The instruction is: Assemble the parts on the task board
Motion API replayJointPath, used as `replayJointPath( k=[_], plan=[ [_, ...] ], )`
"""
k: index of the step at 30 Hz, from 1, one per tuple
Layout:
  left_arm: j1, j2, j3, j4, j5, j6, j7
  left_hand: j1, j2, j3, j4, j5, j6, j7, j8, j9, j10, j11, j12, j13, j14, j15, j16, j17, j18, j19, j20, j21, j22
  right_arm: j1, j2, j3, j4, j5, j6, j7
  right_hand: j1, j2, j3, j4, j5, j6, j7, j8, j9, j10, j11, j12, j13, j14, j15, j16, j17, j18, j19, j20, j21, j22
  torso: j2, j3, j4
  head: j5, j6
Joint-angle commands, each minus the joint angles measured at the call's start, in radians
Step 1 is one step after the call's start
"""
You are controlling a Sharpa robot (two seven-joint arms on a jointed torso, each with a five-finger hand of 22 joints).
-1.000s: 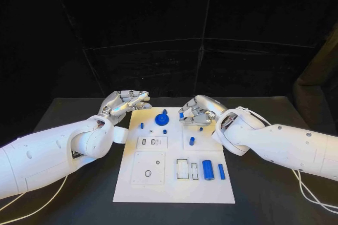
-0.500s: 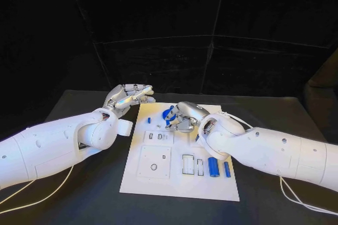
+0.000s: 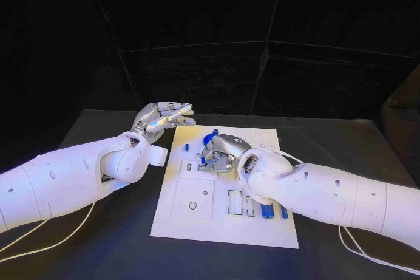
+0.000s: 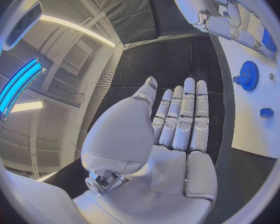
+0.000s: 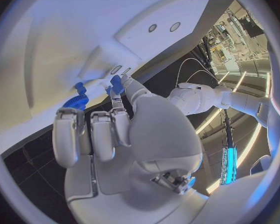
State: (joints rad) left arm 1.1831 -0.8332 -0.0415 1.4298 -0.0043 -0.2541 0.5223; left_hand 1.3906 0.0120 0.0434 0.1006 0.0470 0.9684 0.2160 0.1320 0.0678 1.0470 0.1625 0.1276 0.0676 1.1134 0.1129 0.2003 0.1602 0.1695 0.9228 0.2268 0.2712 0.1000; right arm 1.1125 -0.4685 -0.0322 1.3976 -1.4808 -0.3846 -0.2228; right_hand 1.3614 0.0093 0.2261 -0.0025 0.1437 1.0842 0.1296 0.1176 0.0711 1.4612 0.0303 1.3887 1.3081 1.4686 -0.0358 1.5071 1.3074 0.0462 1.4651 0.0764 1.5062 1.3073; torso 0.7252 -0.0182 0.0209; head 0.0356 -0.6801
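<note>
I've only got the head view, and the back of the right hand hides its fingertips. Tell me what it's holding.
Observer: In the right wrist view, the right hand pinches a small blue part between its thumb and a fingertip.
Operator: Tell me what's next to it on the board.
Observer: The blue gear sits on the task board, close beside those fingertips.
Operator: Now check the left hand's palm.
Observer: The left wrist view shows the left hand laid out flat with its fingers straight. It holds nothing and is over the black table beside the board.
</note>
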Motion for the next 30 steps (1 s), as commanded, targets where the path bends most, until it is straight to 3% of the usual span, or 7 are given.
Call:
replayJointPath(
  k=[1,30],
  plan=[
    [0.002,0.002,0.001,0.0,0.005,0.011,0.011,0.0,0.008,0.001,-0.006,0.001,0.005,0.001,-0.005,-0.001,0.008,0.0,-0.004,-0.001,0.006,0.003,-0.005,0.001,0.015,0.008,0.002,-0.005,-0.001,-0.001,0.006,0.0,-0.005,-0.046,0.027,-0.015,-0.006,0.003,0.005,0.001,0.005,0.021,-0.016,0.001,0.001,-0.005,0.001,-0.004,0.107,0.07,-0.002,-0.002,0.102,-0.008,0.0,-0.003,0.004,0.096,0.0,0.0005,-0.0003,0.0,-0.003],
    [0.002,0.003,0.001,-0.004,0.005,0.014,0.01,-0.001,0.009,0.001,-0.007,0.001,0.007,0.0,-0.005,-0.001,0.011,-0.001,-0.005,-0.001,0.008,0.002,-0.007,0.002,0.015,0.009,0.002,-0.005,-0.002,-0.01,0.003,-0.001,-0.01,-0.08,0.096,-0.035,-0.015,-0.007,0.007,-0.001,0.005,0.019,-0.014,-0.001,0.001,-0.006,0.002,-0.007,0.105,0.07,-0.002,-0.004,0.1,-0.008,0.0,-0.002,0.003,0.094,0.001,0.0013,-0.0006,0.0,-0.01]
  ],
)
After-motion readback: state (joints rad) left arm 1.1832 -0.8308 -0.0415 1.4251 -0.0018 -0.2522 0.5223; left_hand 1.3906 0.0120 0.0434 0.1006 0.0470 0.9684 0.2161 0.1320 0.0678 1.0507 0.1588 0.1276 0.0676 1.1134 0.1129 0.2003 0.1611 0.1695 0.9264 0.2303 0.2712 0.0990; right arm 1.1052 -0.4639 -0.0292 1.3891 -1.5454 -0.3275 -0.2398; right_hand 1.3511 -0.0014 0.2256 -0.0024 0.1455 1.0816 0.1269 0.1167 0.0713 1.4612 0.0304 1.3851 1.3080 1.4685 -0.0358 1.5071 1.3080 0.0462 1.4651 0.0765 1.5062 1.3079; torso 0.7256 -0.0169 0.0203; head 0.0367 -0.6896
